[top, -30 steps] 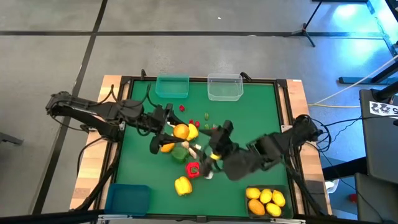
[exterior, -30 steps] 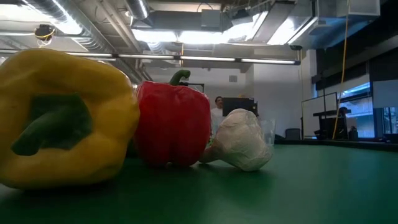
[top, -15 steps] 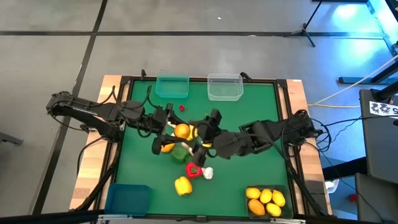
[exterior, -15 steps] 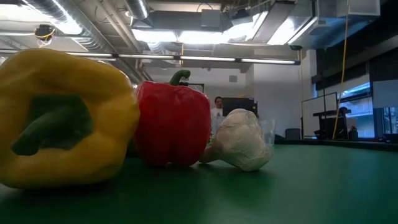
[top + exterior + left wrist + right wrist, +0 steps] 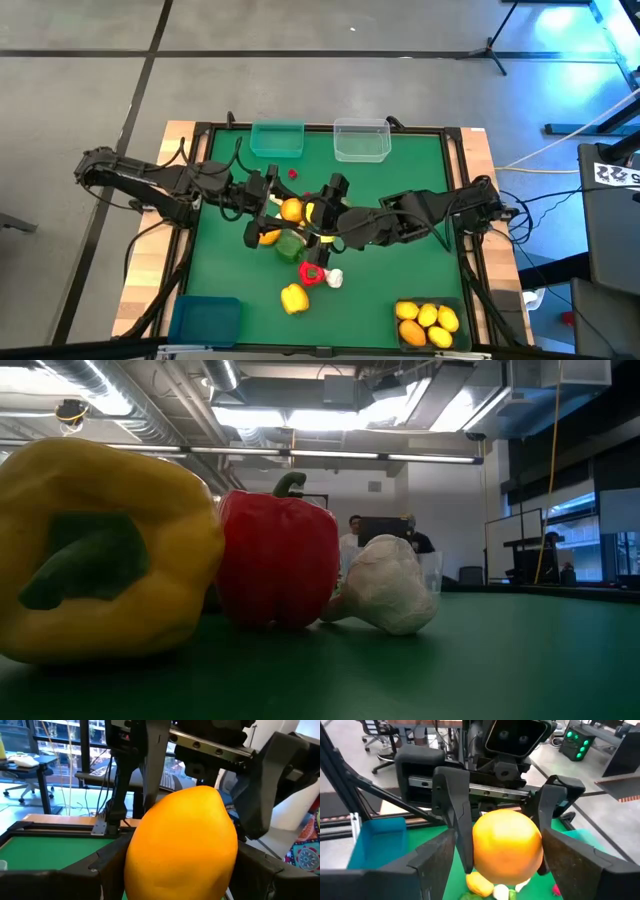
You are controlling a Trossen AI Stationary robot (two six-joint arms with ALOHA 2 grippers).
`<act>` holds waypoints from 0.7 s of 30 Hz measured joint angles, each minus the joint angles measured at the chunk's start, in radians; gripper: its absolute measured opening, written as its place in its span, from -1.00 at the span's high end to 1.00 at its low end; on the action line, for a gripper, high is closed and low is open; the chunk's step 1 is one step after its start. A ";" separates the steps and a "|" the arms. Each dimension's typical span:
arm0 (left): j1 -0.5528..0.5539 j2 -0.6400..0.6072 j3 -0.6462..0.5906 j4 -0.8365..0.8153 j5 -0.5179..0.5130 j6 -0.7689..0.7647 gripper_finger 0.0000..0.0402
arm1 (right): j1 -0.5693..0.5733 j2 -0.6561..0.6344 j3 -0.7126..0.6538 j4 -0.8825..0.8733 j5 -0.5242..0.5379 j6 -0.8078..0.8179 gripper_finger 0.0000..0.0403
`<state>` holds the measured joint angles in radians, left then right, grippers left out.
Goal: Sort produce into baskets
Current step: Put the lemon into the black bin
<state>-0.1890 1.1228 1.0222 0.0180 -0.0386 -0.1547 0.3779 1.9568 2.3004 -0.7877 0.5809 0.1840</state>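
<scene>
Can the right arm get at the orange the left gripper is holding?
Probably yes: the right gripper is open with a finger either side of the orange citrus, though the left gripper already clamps it.

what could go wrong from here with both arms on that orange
The left end effector grips the orange citrus, and the right end effector stands open around the same fruit. If the handoff is mistimed it could slip and fall onto the pile of produce below. The two end effectors are very close, so their fingers might collide.
</scene>
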 joint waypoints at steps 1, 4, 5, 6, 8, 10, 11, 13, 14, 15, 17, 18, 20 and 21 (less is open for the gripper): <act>0.000 0.000 0.000 0.000 -0.001 0.000 -0.33 | 0.000 0.000 0.000 0.001 0.001 -0.003 -0.48; 0.000 0.000 0.000 0.001 -0.001 0.001 -0.33 | 0.000 0.000 0.000 0.001 0.000 0.006 -0.60; 0.000 0.000 0.000 0.001 -0.001 0.004 -0.33 | 0.000 0.000 0.000 -0.001 0.000 0.014 -0.65; 0.000 0.000 0.000 0.001 -0.001 0.004 -0.33 | 0.000 0.000 0.000 -0.004 -0.001 0.020 -0.69; 0.000 0.000 0.000 0.001 -0.001 0.004 -0.33 | -0.001 0.000 0.000 -0.007 -0.002 0.042 -0.76; 0.000 0.000 0.000 0.001 -0.001 0.004 -0.33 | -0.006 0.000 0.000 -0.007 -0.001 0.051 -0.79; 0.000 0.000 0.000 0.001 0.000 0.005 -0.33 | -0.006 0.000 0.000 -0.007 0.001 0.052 -0.80; 0.000 0.000 0.000 0.001 0.000 0.005 -0.33 | -0.006 0.000 0.000 -0.006 0.013 0.051 -0.78; 0.000 0.000 0.000 0.001 -0.001 0.005 -0.33 | -0.008 0.000 0.000 -0.006 0.018 0.050 -0.77; 0.000 0.000 0.000 0.001 0.000 0.005 -0.33 | -0.013 0.000 0.000 -0.006 0.018 0.048 -0.74; 0.000 0.000 0.000 0.001 0.000 0.005 -0.33 | -0.015 0.000 0.000 -0.006 0.001 0.048 -0.68; 0.000 0.000 0.000 0.001 0.000 0.005 -0.33 | -0.019 0.000 0.000 -0.006 0.000 0.048 -0.65; 0.000 0.000 0.000 0.001 0.000 0.005 -0.33 | -0.021 0.003 0.000 -0.006 -0.002 0.053 -0.59; 0.000 0.000 0.000 0.001 0.000 0.005 -0.33 | -0.024 0.004 0.000 -0.006 -0.004 0.055 -0.56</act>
<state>-0.1890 1.1229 1.0222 0.0193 -0.0387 -0.1494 0.3542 1.9612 2.3005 -0.7936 0.5766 0.2389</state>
